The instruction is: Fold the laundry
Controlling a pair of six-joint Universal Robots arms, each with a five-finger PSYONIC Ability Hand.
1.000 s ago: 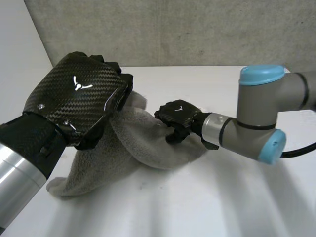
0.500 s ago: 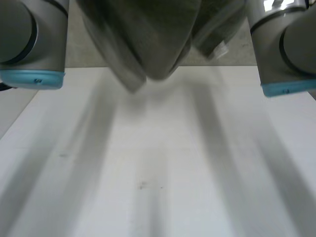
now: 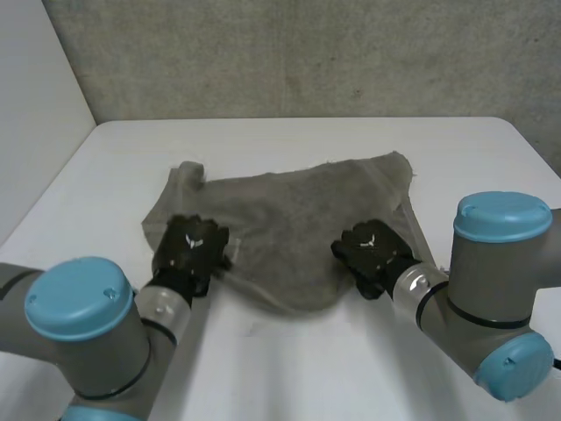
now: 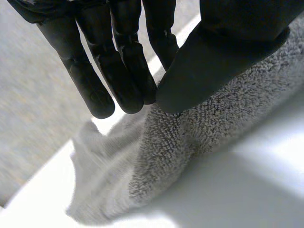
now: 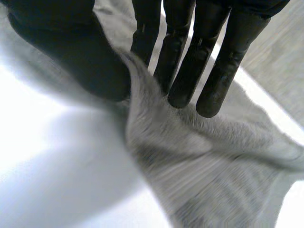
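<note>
Remote desk, head cam: nearest me, the left arm and right arm reach in from the near edge of the white table, light-blue caps up. Just beyond them both black hands sit on the near edge of a grey towel, well apart, one per side.

L side: the left hand is at the towel's near-left edge. On its wrist cam the thumb presses down on the terry pile and meets the straight fingers at the cloth's rim, so I read it as pinched on the towel. Fingers are close together.

R side: the right hand is at the near-right edge, where the hem curves round. On its wrist cam a raised ridge of cloth stands between the thumb and the straight fingers, which lie side by side. That is clamped on the towel too.

The towel itself lies opened out, mostly flat, approx. in the table's middle and running toward the far edge. Its near hem sags in a curve between the two hands. The far-left corner is bunched and rolled over; the far-right corner is flatter, w/ a loose thread or tag at the tip, can't tell which.

Beyond the far edge of the table, a grey wall.
</note>
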